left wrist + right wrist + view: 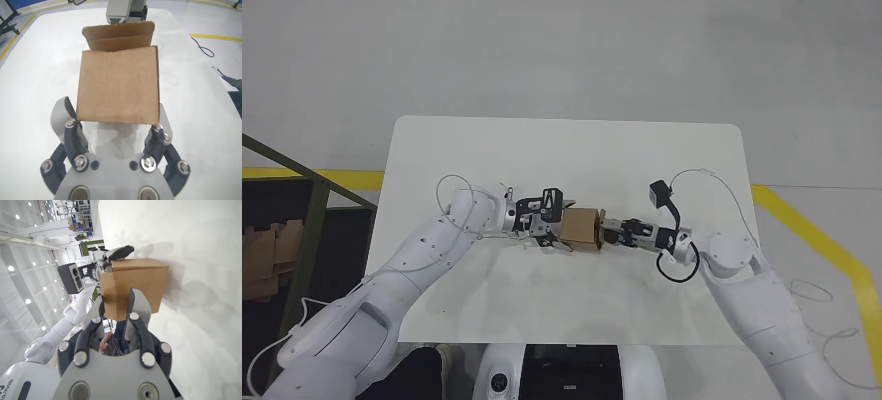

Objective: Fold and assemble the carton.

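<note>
A white table (442, 150) stands on a pale grey floor (542, 50). A yellow line (807, 215) is painted on the floor at the table's 3 o'clock, and a stack of brown cardboard (264, 255) lies off its 9 o'clock edge.

The carton (584, 228) is held above the table's middle, turned on its side. The end turned towards 3 o'clock is open, with one flap (119, 31) standing out and the lid panel across the end hiding the inside.

The left gripper (114, 106) is at the carton's 9 o'clock end. Its fingers (60, 115) are spread wide and press on two opposite sides of the carton. The right gripper (116, 295) is at the 3 o'clock end, with its fingers (139, 306) against the outside of the lid there.
</note>
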Robot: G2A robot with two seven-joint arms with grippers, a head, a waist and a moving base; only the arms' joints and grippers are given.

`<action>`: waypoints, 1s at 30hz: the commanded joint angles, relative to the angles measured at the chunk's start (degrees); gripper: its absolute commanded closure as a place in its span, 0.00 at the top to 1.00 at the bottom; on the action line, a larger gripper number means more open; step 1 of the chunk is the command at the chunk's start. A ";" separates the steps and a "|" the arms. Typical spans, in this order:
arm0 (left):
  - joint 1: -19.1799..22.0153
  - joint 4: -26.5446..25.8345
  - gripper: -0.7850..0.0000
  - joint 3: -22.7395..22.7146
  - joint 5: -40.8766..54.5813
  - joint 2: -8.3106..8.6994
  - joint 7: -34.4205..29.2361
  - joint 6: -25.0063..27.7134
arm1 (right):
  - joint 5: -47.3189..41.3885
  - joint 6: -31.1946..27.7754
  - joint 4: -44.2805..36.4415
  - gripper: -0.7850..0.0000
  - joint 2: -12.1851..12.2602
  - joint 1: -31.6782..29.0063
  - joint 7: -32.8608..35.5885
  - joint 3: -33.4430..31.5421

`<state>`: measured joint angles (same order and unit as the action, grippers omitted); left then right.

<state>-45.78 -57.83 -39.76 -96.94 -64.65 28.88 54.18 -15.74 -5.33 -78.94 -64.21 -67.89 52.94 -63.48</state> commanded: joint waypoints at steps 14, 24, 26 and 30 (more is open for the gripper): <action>0.02 -0.32 0.91 0.02 0.18 -0.08 -0.62 0.06 | 4.44 2.80 -0.92 0.20 0.31 -0.16 -1.16 0.38; -0.07 -0.23 0.91 0.00 0.43 -0.13 -0.79 0.05 | 4.67 3.11 0.47 0.22 -0.03 0.92 -1.23 1.80; -0.04 -0.16 0.91 -0.02 0.46 -0.13 -0.74 0.10 | 4.68 3.14 0.83 0.24 -0.11 1.21 -1.30 2.07; -0.08 -0.05 0.91 -0.04 0.41 -0.12 -0.59 0.03 | 4.74 3.16 1.37 0.25 -0.28 1.72 -1.34 2.65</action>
<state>-45.85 -57.90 -39.80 -96.48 -64.77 28.25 54.22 -11.02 -2.16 -77.68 -64.46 -66.27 51.59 -60.95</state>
